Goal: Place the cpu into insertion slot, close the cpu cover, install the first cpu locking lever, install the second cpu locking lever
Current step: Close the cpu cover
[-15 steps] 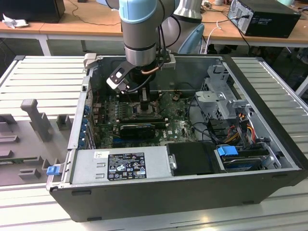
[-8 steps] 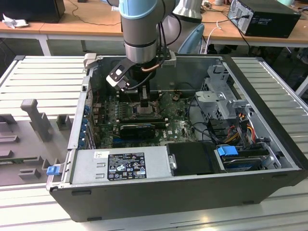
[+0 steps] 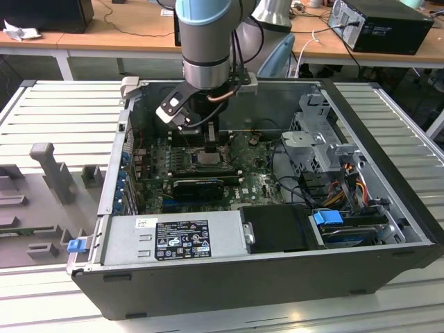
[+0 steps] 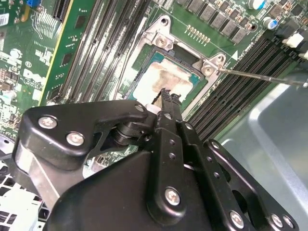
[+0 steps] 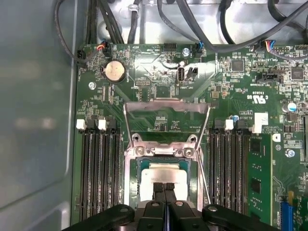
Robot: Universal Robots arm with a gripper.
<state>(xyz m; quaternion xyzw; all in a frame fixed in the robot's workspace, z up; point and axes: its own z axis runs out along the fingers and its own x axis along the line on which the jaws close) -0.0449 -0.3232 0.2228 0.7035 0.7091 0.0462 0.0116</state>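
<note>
Now: closed gripper tips over the seated cpu

Inside an open computer case (image 3: 243, 288), we see the arm reaching down to the green motherboard (image 5: 240, 96). The gripper (image 5: 165, 186) has its jaws pressed together with nothing between them. Its tips sit over the middle of the cpu (image 5: 166, 172); we cannot tell whether they touch it or hover just above it. The cpu lies inside the slot (image 5: 129, 178), its grey top smeared with pale paste. The cover (image 5: 167, 104) is tipped back and open, with bare board showing through its window. A thin lever (image 5: 206, 180) runs along one side of the slot and looks unlatched.

We judge that seating the cpu is the step in hand. To do it well, any push should go straight down and stay light, with no sideways slide. The chip should lie level within the metal edging on every side. A raised corner could make the cover bind.
</note>
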